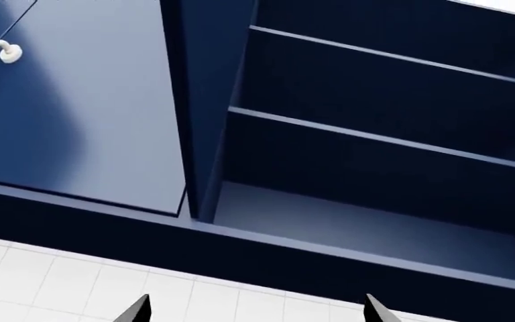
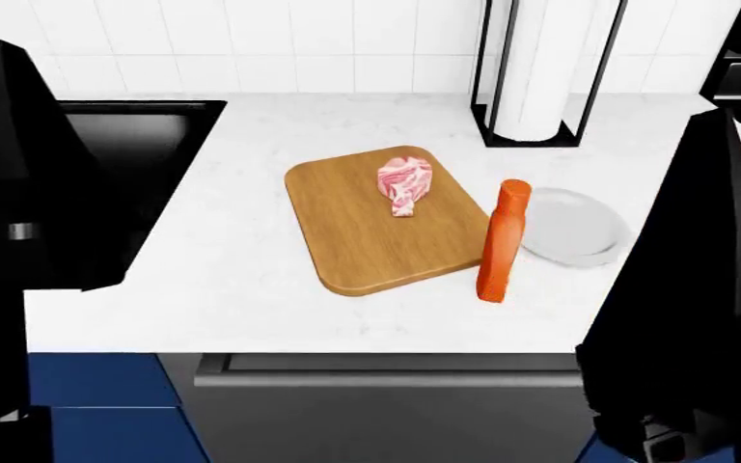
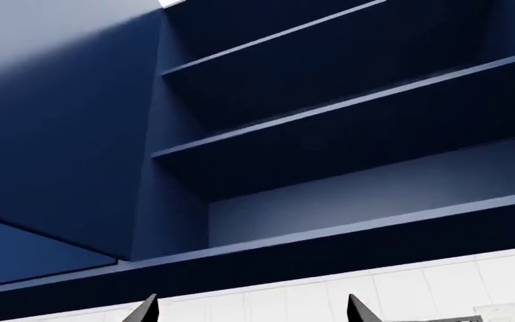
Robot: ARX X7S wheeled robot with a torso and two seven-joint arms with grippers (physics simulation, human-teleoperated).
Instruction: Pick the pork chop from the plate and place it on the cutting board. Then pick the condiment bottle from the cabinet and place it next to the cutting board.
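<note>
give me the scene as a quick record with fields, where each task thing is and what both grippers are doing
pork chop: lying on the cutting board, toward its far end
cutting board: flat on the white counter
bottle: upright on the counter between board and plate
plate: bare, right of the bottle
left gripper: open, holding nothing, facing the open cabinet
right gripper: open, holding nothing, facing bare shelves
cabinet: door open, visible shelves bare
paper towel roll: in black stand behind the plate
</note>
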